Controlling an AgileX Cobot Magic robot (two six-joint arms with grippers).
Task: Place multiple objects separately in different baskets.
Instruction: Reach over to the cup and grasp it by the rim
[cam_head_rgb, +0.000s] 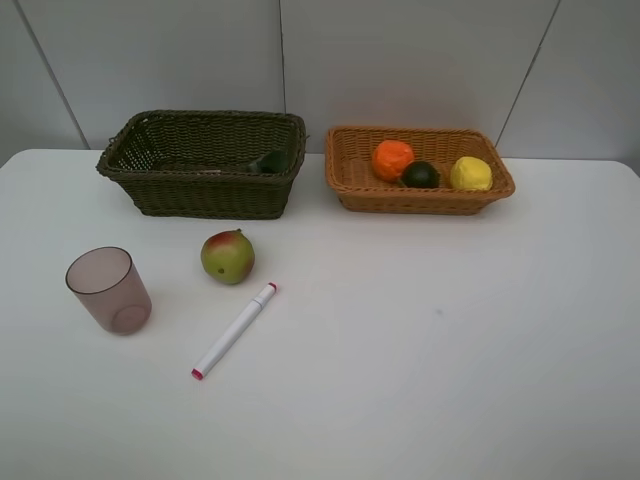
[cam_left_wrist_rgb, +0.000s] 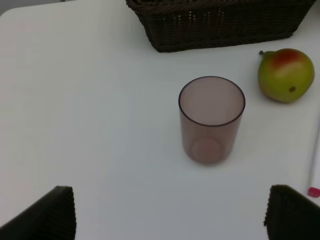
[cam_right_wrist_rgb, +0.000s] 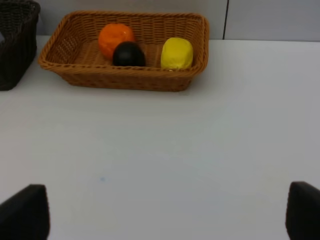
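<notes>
The dark olive basket (cam_head_rgb: 210, 195) stands at the back left with a dark green bottle (cam_head_rgb: 268, 161) inside. Beside it, the orange-tan basket (cam_head_rgb: 420, 200) holds the orange (cam_head_rgb: 392, 160), the dark round fruit (cam_head_rgb: 420, 174) and the lemon (cam_head_rgb: 470, 173). On the table in front of the dark basket are the mango (cam_head_rgb: 228, 256), the mauve cup (cam_head_rgb: 108, 290) standing upright and the white marker (cam_head_rgb: 234, 330). My left gripper (cam_left_wrist_rgb: 170, 215) is open, short of the cup (cam_left_wrist_rgb: 211, 120). My right gripper (cam_right_wrist_rgb: 165, 215) is open, well back from the tan basket (cam_right_wrist_rgb: 125, 80). Neither gripper shows in the high view.
The white table runs to a grey panelled wall behind the baskets. In the left wrist view the mango (cam_left_wrist_rgb: 285, 75) lies beside the cup and the marker's pink end (cam_left_wrist_rgb: 314, 191) shows at the frame edge. The dark basket's corner (cam_right_wrist_rgb: 17, 40) shows in the right wrist view.
</notes>
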